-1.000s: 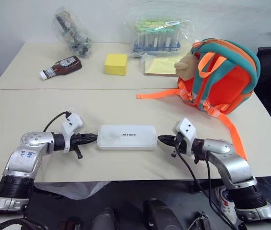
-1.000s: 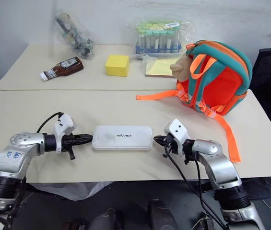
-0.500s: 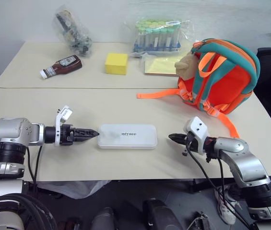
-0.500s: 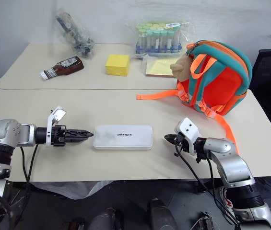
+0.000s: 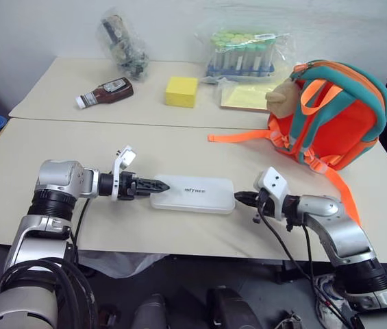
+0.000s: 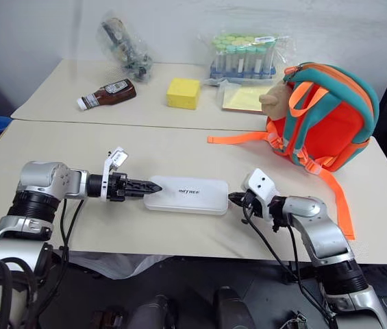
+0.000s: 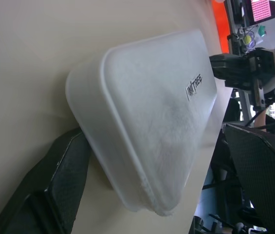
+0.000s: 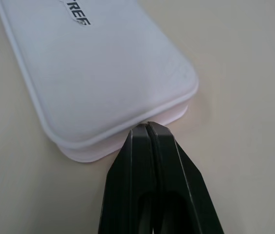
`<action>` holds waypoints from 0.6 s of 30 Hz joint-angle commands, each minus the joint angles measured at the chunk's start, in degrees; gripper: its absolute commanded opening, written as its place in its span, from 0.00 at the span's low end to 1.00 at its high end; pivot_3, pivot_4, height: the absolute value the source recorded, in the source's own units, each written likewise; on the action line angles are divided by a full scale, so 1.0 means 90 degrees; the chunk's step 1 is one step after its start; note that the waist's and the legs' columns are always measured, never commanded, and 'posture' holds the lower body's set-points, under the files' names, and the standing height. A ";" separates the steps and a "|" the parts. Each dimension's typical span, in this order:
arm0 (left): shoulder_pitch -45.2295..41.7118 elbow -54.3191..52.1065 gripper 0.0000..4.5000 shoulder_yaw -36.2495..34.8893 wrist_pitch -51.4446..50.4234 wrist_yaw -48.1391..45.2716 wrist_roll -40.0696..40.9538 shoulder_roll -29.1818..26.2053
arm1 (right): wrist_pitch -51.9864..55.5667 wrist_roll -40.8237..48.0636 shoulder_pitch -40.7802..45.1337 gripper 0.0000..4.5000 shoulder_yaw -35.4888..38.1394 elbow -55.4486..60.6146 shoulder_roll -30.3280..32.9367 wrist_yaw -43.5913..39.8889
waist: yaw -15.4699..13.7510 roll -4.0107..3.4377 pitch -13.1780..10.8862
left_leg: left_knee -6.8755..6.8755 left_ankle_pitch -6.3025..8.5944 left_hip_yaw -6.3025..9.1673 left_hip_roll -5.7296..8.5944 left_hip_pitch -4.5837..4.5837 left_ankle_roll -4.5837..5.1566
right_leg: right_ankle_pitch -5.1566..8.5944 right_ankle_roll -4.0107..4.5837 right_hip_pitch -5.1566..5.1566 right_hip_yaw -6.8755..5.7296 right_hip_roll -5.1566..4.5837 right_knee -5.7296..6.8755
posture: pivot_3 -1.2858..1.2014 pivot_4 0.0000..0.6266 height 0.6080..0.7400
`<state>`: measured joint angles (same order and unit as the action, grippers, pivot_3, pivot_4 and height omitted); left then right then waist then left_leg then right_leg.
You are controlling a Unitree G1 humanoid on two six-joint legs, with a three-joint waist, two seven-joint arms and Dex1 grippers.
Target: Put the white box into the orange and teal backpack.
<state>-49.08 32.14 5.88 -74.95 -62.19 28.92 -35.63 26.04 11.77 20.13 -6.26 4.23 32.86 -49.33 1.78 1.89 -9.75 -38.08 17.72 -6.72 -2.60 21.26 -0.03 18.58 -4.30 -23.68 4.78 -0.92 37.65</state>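
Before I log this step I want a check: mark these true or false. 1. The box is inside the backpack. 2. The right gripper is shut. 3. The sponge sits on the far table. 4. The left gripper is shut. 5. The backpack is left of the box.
1. False: the box lies on the near table, apart from the backpack.
2. True: the right gripper is shut, its tip at the box's end.
3. True: the sponge is there.
4. False: the left gripper is open around the box's other end.
5. False: it stands to the right.
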 commanded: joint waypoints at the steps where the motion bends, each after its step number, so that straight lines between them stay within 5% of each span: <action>1: 0.0025 -0.0059 0.91 0.0226 -0.0264 -0.0104 0.0113 0.0251 | -0.0127 0.0036 0.0116 0.00 0.0023 0.0101 -0.0077 0.0035 | 0.0000 0.0000 0.0000 | 0.0001 0.0000 0.0000 -0.0001 0.0002 -0.0001 | 0.0000 0.0000 0.0000 -0.0001 0.0000 -0.0003 | 0.52 0.24 1.00; 12: -0.0324 0.0317 0.31 -0.0333 -0.0188 0.0106 0.0124 0.0590 | -0.0067 0.0092 -0.0256 0.00 0.0166 0.0449 -0.0160 0.0296 | 0.0026 0.0003 0.0000 | 0.0000 -0.0001 0.0001 -0.0011 0.0007 -0.0007 | 0.0001 0.0001 -0.0005 -0.0002 0.0012 -0.0003 | 0.52 0.24 1.00; 18: -0.0235 -0.0194 0.28 -0.0920 -0.0585 -0.0035 0.0583 0.0196 | 0.0353 0.0496 -0.0808 0.00 0.1223 0.1172 0.0041 0.0739 | 0.0094 0.0004 -0.0002 | 0.0003 -0.0002 0.0001 -0.0013 0.0009 -0.0011 | 0.0000 0.0001 -0.0011 0.0001 0.0014 0.0004 | 0.52 0.24 1.00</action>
<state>-51.01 33.69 0.46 -79.07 -62.47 32.14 -32.01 28.08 14.06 13.30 -0.27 11.23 31.99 -44.29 2.62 1.92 -9.77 -38.05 17.70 -6.72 -2.73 21.37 -0.14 18.59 -4.29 -23.82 4.79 -0.79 37.70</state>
